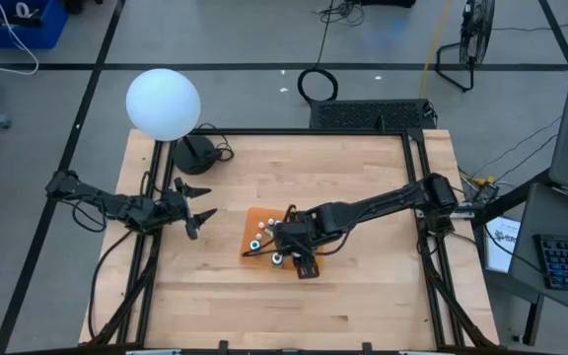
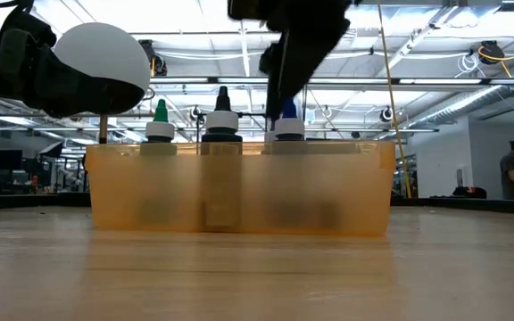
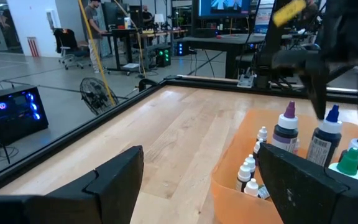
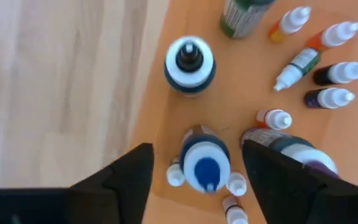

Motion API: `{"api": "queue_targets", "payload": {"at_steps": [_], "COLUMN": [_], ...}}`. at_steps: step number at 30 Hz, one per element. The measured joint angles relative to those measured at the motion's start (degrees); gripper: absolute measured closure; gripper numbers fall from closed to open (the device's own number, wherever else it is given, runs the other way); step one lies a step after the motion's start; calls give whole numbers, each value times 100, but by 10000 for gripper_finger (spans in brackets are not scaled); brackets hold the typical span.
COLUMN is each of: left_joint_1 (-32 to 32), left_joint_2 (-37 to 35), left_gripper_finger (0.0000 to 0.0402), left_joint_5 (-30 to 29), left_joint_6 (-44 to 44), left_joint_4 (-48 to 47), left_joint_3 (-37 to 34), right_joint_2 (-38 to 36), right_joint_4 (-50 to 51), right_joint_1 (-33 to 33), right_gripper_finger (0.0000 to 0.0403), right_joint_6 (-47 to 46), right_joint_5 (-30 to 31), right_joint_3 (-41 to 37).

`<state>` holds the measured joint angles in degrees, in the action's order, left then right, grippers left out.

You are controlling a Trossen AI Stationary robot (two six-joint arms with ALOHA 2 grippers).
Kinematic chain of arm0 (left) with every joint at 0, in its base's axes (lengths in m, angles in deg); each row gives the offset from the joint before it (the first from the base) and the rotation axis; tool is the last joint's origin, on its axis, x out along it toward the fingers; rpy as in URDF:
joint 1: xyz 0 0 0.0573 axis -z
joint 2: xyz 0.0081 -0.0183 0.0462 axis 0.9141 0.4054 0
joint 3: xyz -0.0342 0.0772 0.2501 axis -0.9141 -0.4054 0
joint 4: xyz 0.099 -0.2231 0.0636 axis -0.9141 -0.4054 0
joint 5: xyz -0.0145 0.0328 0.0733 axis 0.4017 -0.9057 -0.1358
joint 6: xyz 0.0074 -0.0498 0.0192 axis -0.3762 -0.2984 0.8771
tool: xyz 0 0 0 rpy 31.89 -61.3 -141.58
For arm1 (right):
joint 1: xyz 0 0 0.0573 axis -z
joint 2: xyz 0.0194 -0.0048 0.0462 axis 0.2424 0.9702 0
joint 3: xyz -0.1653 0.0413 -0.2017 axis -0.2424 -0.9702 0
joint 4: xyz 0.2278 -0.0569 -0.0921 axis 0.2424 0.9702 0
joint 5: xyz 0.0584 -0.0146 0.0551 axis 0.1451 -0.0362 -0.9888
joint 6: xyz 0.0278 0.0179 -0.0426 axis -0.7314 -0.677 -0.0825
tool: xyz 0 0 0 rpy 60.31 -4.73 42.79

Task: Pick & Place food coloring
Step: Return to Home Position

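Wooden tabletop (image 1: 343, 163) carries the orange bin (image 2: 239, 192) holding the food coloring bottles (image 4: 205, 165), probably light, stiff, tippy, best pinched under the cap; right gripper (image 4: 196, 149) above them and left gripper (image 3: 199, 149) aside keep fingers apart.

Left arm (image 1: 106, 202), right arm (image 1: 383, 204): matte black, segmented, cables alongside; jaws flat, angular

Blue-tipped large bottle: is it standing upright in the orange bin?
Upright and inside. The blue-tipped bottle points cap-up at the open right gripper, standing within the orange bin walls; the left gripper waits aside.
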<state>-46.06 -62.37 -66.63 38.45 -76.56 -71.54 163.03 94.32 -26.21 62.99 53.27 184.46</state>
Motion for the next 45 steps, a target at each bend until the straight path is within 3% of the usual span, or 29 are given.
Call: {"api": "queue_targets", "payload": {"at_steps": [7, 12, 18, 21, 28, 31, 38, 45], "left_joint_1": [-1, -1, 1, 1, 0, 1, -1, -1], "left_joint_2": [1, 1, 0, 0, 1, 1, 0, -1], "left_gripper_finger": [92, 91, 91, 91, 91, 91, 91, 91], "left_joint_5": [1, 1, -1, 1, 1, 1, 1, 1], "left_joint_6": [0, 1, 0, 1, 0, 1, 1, 1], "left_joint_4": [-1, 1, -4, -4, -5, -6, -6, -6], "left_joint_3": [2, 2, 2, 2, 2, 0, 2, 2], "right_joint_2": [-797, -1799, -3542, -4612, -7215, -8271, -10192, -10738], "right_joint_4": [115, 188, -467, -1522, -4826, -5378, -5227, -4863], "right_joint_1": [-47, -236, -609, -627, -350, -87, 586, 1225], "right_gripper_finger": [139, 138, 140, 141, 140, 138, 140, 140], "right_joint_6": [-915, -774, -542, -680, -237, -165, -82, -24], "right_joint_5": [4, 214, 1913, 2270, 2248, 2249, 1578, 1048], "right_joint_3": [2, -480, -2546, -3951, -7286, -8164, -8792, -8883]}}
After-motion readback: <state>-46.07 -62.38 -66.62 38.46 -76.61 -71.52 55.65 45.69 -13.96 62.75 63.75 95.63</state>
